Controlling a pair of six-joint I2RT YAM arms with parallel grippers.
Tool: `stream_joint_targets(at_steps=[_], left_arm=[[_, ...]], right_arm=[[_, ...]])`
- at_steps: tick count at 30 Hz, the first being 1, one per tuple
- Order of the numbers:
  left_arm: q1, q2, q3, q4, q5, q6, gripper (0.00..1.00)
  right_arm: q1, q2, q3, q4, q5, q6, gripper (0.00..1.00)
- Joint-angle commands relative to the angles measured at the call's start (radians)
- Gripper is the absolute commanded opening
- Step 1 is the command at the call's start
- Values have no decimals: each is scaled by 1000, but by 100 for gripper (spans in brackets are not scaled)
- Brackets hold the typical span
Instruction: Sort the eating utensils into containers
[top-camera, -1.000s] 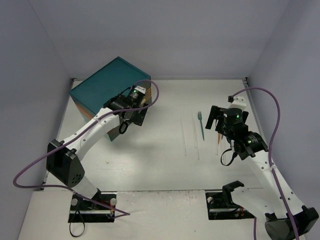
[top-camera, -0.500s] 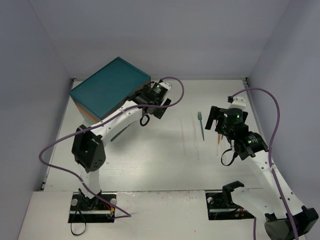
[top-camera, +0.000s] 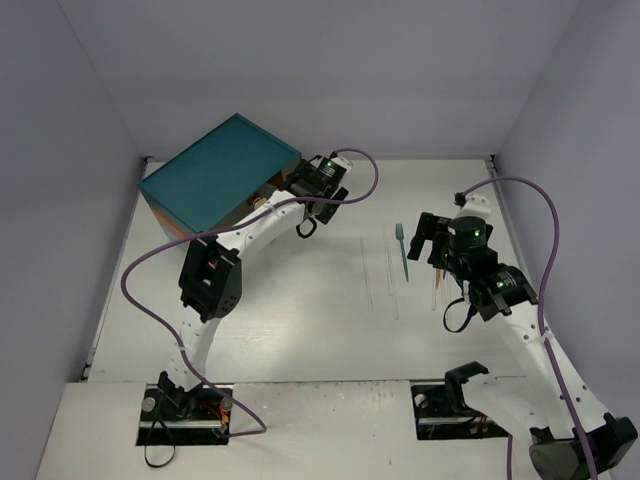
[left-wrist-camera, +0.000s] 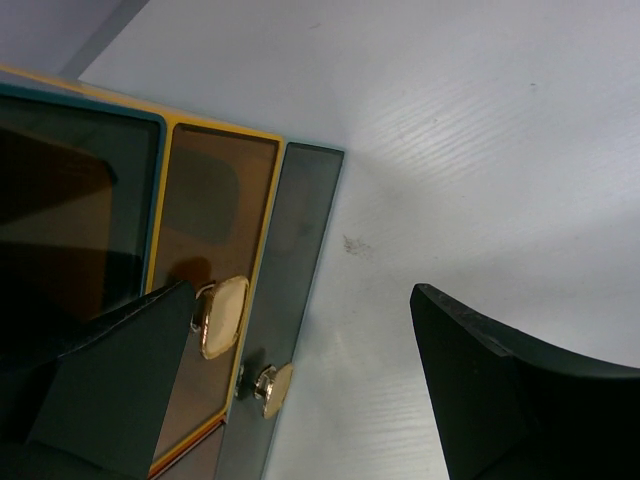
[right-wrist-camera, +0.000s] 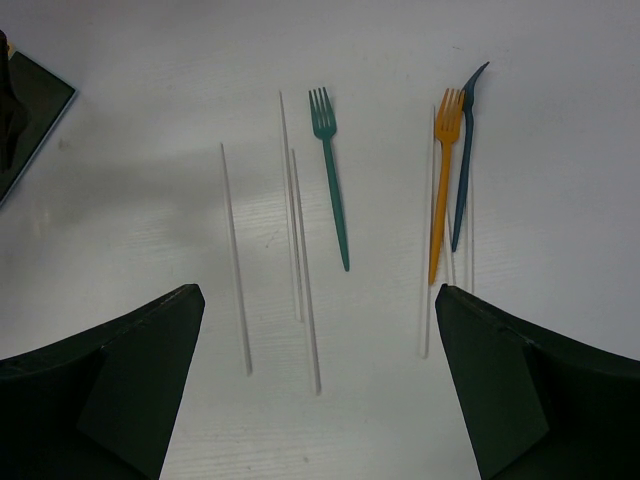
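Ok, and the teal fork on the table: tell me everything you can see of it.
The teal fork is one slim piece of what looks like matte plastic, with a small head of four short tines narrowing into a long thin handle. It looks whole. It lies flat on the white table, tines pointing away from the arms' bases and handle end toward the right arm. Thin clear utensils lie close on its left, and an orange fork lies farther right. Neither touches it; only the table does.

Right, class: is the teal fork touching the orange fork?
Apart. The right wrist view shows bare table between the teal fork and the orange fork.
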Motion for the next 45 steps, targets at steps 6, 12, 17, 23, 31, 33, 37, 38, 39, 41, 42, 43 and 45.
stream_joint_targets(at_steps=[6,12,17,23,31,33,37,38,39,41,42,43,45], left_arm=[[32,21,74,8,-39,29,88],[32,16,68,-26,7,-5,88],[25,1,62,-60,107,-92,88],[1,-21,50,-78,186,-168,88],[-70,-57,68,-103,198,-197,88],[-88,-72,72,-109,188,-207,88],[-114,-100,70,-109,102,-182,88],[-114,-103,74,-109,83,-174,88],[-114,-105,80,-109,64,-163,88],[-116,-105,97,-109,29,-131,88],[-116,-106,107,-110,18,-120,88],[-116,-110,112,-109,20,-115,88],[-116,-117,128,-106,40,-108,87]], right_arm=[[-8,-3,6,20,3,-2,100],[-9,11,6,20,7,-8,100],[-8,24,10,19,22,-17,100],[-8,23,14,20,43,-31,100],[-9,19,10,21,62,-40,100],[-9,17,6,21,61,-38,100],[-11,9,-4,21,55,-37,100],[-10,9,-5,20,53,-36,100],[-9,8,-7,20,50,-34,100],[-9,5,-11,20,46,-30,100],[-9,4,-12,20,45,-29,100],[-9,5,-15,21,45,-29,100],[-9,6,-17,20,43,-29,100]])
